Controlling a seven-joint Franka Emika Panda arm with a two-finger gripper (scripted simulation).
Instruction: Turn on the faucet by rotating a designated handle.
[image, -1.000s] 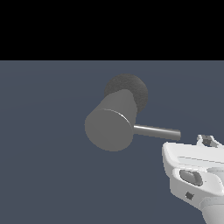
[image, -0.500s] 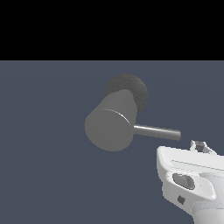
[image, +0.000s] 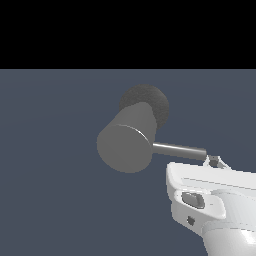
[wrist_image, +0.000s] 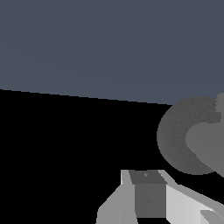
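Faucet (image: 127, 145): thick grey cylinder, flat round end turned toward the exterior camera, set on a darker rough round base (image: 156, 102) behind it. No bench edge or corner shows in either view, only a plain blue-grey surface under a black band, so it cannot be placed by those; it sits near the middle of the exterior view. In the wrist view the base appears as a dark disc (wrist_image: 179, 135) at the picture's edge, with a lighter part of the body overlapping it.

Handle (image: 179, 150): thin shiny rod projecting sideways from the cylinder toward the exterior view's right. It stands out well clear of the body, which gives leverage for rotation; a push near the free tip would likely turn it most easily.

Gripper (image: 215, 161): white hand of the arm, low at the exterior view's right, its bulk below the rod. Only small tips of the fingers show, just beside the rod's free end; whether they touch it cannot be told. Finger state: cannot tell, since the hand's body hides most of them and the wrist view shows only parts of the fingers, pale sides around a dark grey pad.

Placement judged: the hand is brought to the rod's end, not the cylinder, apparently to push or hook the handle. Turning judged not yet done.
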